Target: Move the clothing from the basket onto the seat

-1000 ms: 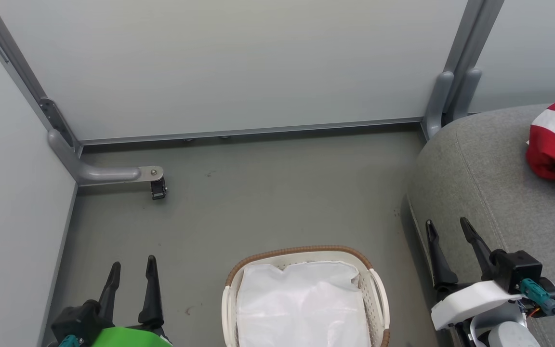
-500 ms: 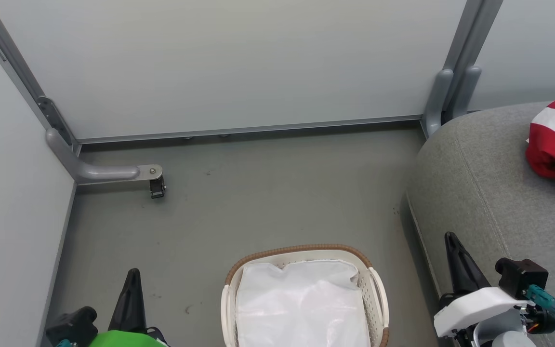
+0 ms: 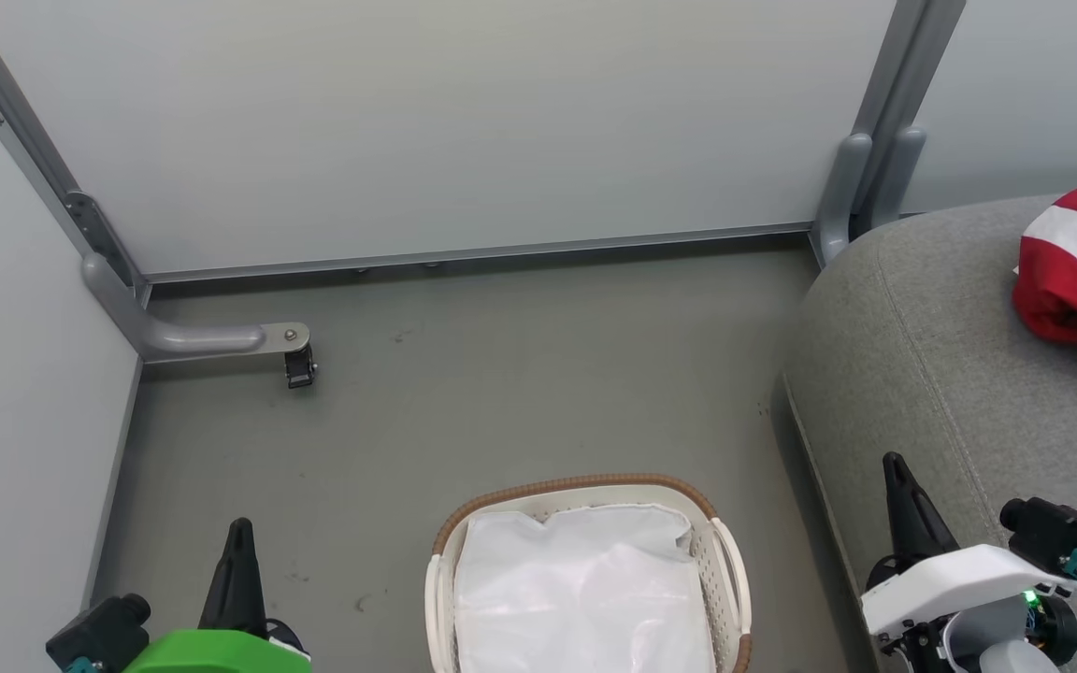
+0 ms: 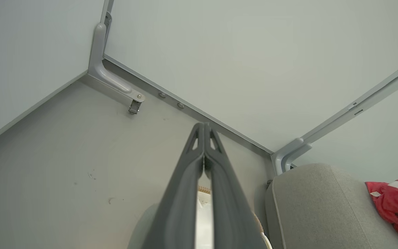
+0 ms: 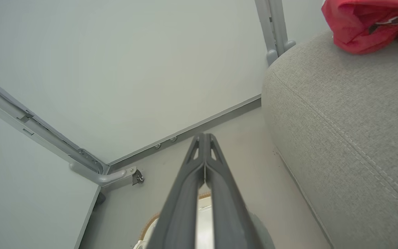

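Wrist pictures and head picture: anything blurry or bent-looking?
Left wrist view: the left fingers look huge and soft-edged up close, walls lean apart. Head view: sharp, even light, no glare; a soft shadow on the floor beside the seat.

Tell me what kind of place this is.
Probably a partitioned test bay staged as a home corner, not a real room: pale partition panels on grey metal frames with a caster foot, a bare grey floor, plus a grey seat and a laundry basket.
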